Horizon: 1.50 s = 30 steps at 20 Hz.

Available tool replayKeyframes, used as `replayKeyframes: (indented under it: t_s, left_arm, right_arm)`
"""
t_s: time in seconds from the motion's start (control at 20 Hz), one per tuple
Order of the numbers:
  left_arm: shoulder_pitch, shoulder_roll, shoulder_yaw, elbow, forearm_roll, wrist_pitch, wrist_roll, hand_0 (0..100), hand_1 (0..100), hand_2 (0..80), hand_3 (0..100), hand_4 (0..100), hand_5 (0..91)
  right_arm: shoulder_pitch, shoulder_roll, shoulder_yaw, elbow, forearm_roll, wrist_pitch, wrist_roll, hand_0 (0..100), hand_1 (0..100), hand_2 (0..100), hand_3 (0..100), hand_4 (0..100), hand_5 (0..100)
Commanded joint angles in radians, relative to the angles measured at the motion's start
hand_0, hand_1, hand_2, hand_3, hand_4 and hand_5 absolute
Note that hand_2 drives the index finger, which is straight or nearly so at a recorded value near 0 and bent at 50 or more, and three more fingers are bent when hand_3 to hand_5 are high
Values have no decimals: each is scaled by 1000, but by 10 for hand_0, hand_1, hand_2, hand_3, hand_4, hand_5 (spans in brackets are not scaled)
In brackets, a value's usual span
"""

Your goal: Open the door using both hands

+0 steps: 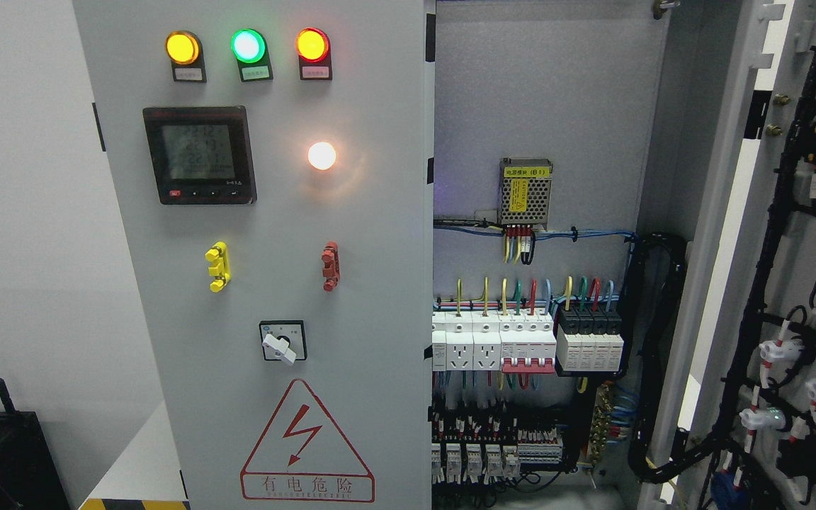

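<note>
- No robot hand shows in this view, so I cannot tell if either hand is open or closed, or if it holds anything.
- Nearest, on the right, the right door (790, 283) stands swung wide open. We see its inside face, where black cable bundles (769, 234) run up and down to the backs of lamps and switches. They are tied flat to the metal, most likely so they bend safely when the door swings.
- On the left, the left door (266, 248) is flat, smooth grey metal and looks closed. It is probably the one not yet opened.
- This door has three round lamps (248, 45) up top: yellow, green and red, all glowing. Below them sit a dark square meter (200, 155) and one bright white light (321, 156).
- Lower down are a yellow handle (217, 266), a red handle (330, 266), and a white knob (281, 346). They are on the outside, probably so someone can reach them with the door shut.
- A red triangle sign (307, 443) with a lightning bolt warns of danger.
- Further in, the cabinet's back wall (542, 92) holds a small metal mesh box (525, 187) and rows of white switches (493, 343) with colourful wires.
- Farthest left is a plain white wall (18, 212).
</note>
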Motion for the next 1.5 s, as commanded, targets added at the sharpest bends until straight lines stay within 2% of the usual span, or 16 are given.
replayKeyframes:
  t_s: [0.0, 0.15, 1.45]
  left_arm:
    - [-2, -62, 22, 79, -40, 15, 24, 0, 0, 0, 0, 29, 0]
    - [-2, -62, 58, 59, -29, 12, 44, 0, 0, 0, 0, 29, 0]
    - [-2, -62, 75, 13, -20, 4, 32, 0, 0, 0, 0, 30, 0]
  right_arm:
    - [0, 0, -1, 0, 0, -1, -1, 107, 0, 0, 0, 0, 0]
    - [-1, 0, -1, 0, 0, -1, -1, 106, 0, 0, 0, 0, 0]
    - [0, 0, 0, 0, 0, -1, -1, 107, 0, 0, 0, 0, 0]
